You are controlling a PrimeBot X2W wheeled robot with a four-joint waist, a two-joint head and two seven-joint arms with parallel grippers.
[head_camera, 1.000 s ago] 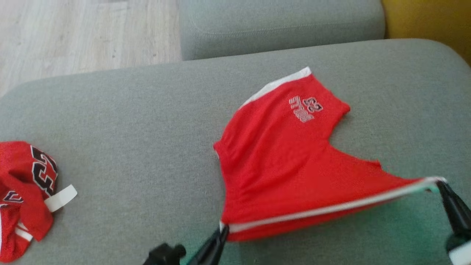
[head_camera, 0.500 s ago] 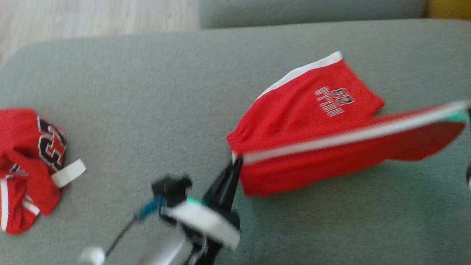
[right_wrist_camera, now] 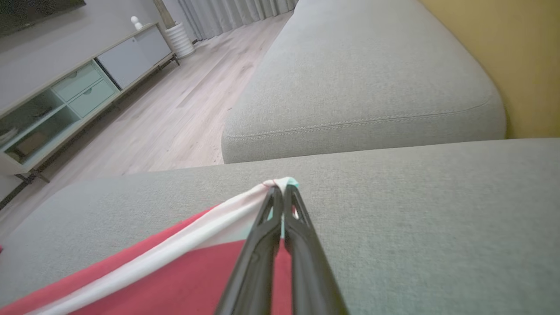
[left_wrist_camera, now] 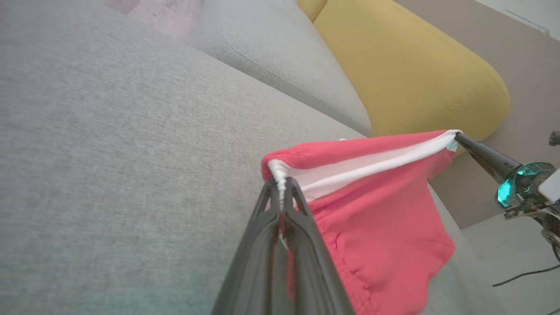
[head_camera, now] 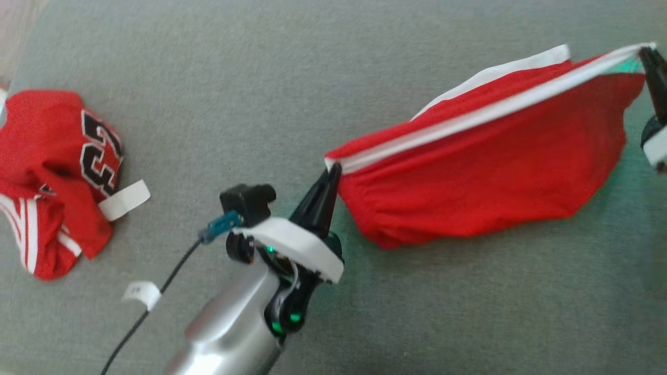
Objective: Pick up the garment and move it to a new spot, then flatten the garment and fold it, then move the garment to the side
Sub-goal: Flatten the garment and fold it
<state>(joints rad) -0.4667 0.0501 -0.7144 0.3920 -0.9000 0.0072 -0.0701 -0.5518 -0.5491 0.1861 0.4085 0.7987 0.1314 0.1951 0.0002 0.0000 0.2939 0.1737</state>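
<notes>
A grey sofa cushion (head_camera: 219, 83) lies beneath both claws as the red garment (head_camera: 484, 172) hangs stretched between them, its white-striped edge taut. The left gripper (head_camera: 333, 171) and right gripper (head_camera: 647, 52) each pinch a corner shut. Light, limp cloth, it likely sags anywhere unheld; corners suit best.

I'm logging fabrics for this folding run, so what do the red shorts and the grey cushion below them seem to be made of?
Red shorts: thin, soft sportswear knit, possibly polyester; matte, sagging in loose folds, with a puckered elastic edge and white trim. Grey cushion: woven upholstery cloth, matte; a fine heathered weave shows.
</notes>
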